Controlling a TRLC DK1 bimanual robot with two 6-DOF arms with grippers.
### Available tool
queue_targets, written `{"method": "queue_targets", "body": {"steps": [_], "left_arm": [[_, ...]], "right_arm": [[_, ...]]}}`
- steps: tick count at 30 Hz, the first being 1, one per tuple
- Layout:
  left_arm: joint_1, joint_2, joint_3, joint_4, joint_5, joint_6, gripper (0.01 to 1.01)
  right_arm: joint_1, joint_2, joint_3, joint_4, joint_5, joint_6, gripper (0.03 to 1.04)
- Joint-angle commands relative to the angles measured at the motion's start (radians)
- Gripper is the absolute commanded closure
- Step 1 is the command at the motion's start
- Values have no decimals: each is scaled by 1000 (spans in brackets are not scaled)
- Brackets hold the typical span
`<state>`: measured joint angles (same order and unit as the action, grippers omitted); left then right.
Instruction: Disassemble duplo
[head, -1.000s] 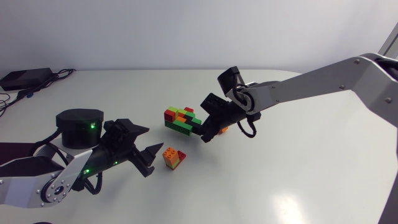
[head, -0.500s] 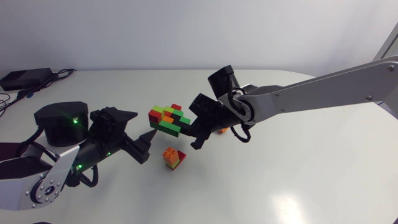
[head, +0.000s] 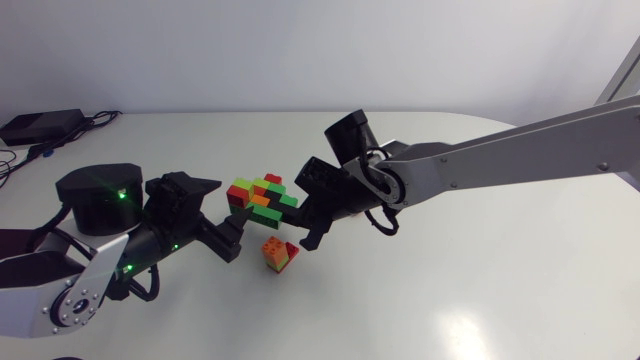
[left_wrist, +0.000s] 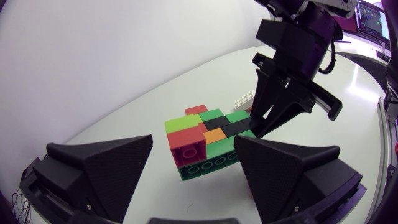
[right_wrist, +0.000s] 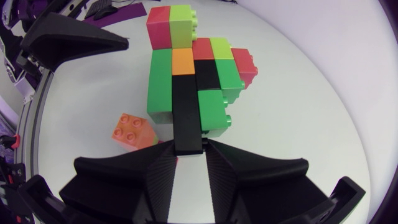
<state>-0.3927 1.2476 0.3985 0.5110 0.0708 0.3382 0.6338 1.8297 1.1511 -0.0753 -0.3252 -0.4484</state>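
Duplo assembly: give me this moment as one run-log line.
right tool: shut on duplo assembly | left tool: open, facing its red end | small orange-topped stack: on table beside it

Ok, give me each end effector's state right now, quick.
Left end effector: open, duplo assembly just ahead of it.
Right end effector: shut on the duplo assembly, gripping its black brick.

Smooth white table (head: 480, 290), rounded along its far edge. At the far left corner, a flat black box (head: 40, 125) lying on the surface. Beside it, dark cables (head: 97, 119) trailing loosely over the tabletop.
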Motion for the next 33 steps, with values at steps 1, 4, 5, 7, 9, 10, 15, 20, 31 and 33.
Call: {"method": "queue_targets", "body": {"steps": [1,4,5,7,9,10,15,20,31,33], "left_arm": [[-2,35,-7,11,-5,-28,121],[0,44,-3,9,-5,-28,236],[2,49,-1,9,-5,-28,308],[5,53,2,9,-5,-30,408],[6,53,2,9,-5,-30,443],[6,53,2,9,-5,-30,443],[5,50,0,9,-5,-28,515],[12,30,-6,9,-3,-36,702],[17,29,-10,9,23,-47,805],[15,29,-10,9,23,-45,805]], "right_arm": [[15,-44,-22,17,-2,14,811],[21,-49,-25,17,0,11,811],[21,-49,-27,17,0,10,811],[21,-50,-30,19,0,7,811],[26,-55,-33,19,0,5,811],[27,-55,-36,19,0,4,811],[33,-55,-37,19,0,-3,811],[38,-55,-39,17,0,-3,811],[38,-81,-51,11,-5,-16,811],[35,-83,-53,5,-11,-24,811]]}}
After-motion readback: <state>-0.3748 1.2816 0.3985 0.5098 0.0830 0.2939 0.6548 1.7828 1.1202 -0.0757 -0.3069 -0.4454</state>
